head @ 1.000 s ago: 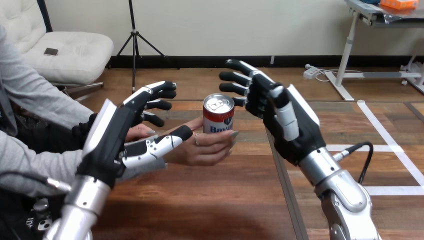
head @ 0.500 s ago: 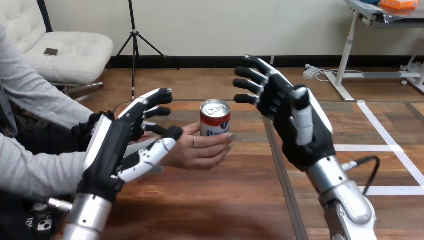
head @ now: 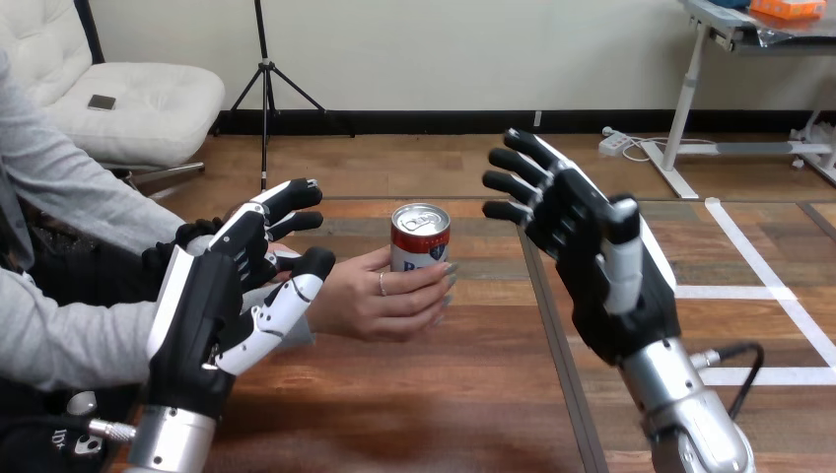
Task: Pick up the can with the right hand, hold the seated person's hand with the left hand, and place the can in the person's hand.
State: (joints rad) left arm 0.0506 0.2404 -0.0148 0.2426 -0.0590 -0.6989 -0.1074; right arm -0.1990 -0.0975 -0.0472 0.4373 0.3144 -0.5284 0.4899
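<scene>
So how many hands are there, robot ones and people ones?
3. The robot's black-and-white left hand is at the left; its right hand is at the right, open; the person's hand between them holds the red-and-white metal can. Another may be hidden.

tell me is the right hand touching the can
Apart. In the head view the right hand is open, right of the can, with table showing between them.
</scene>
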